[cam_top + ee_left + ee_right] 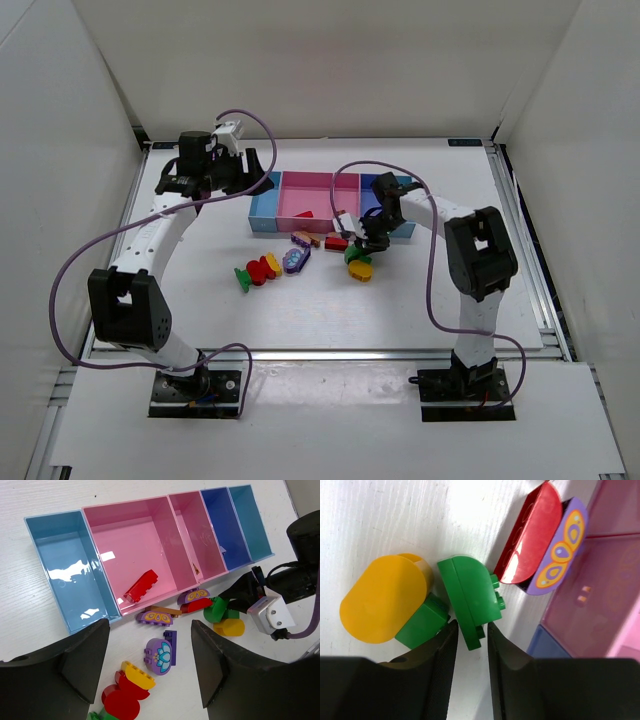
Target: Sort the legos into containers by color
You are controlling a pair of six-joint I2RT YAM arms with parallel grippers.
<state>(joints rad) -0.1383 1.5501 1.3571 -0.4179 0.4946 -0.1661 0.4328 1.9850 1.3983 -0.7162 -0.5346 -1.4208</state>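
My right gripper point(471, 630) is down on the table, closing on the lower end of a green lego point(470, 592). That lego lies against a second green block point(422, 622) and a yellow piece point(382, 597). A red lego point(530, 535) and a purple butterfly one point(560, 550) rest by the containers. My left gripper point(148, 627) hangs open and empty above a purple flower lego point(161, 655), with yellow point(136, 674) and red point(122, 700) pieces nearby. The containers stand in a row: light blue point(65, 565), pink point(135, 545), dark blue point(225, 525). One red lego point(141, 586) lies in the big pink bin.
In the top view the bin row point(262, 210) sits mid-table, with the loose pieces scattered just in front of it point(296, 260). The left gripper point(248, 170) is beside the row's left end, the right gripper point(368, 243) before its right end. Purple cables loop off both arms.
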